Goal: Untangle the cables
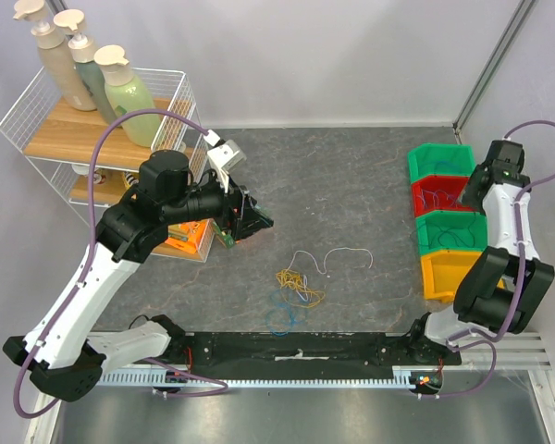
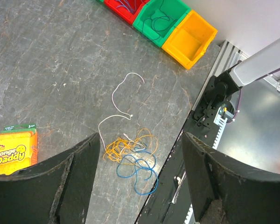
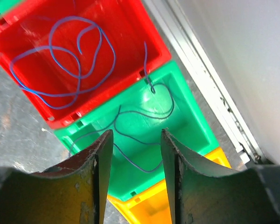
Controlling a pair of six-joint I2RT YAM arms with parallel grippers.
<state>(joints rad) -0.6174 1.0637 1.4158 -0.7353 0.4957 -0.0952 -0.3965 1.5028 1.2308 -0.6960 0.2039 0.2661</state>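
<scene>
My left gripper (image 1: 255, 222) spread wide, empty — tangle of thin yellow, blue & white cables (image 1: 296, 285) at 5 o'clock, way nearer vs right gripper (image 3: 136, 133), also spread.

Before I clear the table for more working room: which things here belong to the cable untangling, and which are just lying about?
Job in hand: white cable, yellow cable, blue cable; red bin and green bin, each already holding a cable; yellow bin.

Lying about: sponge pack, bottles, wire shelf.
</scene>
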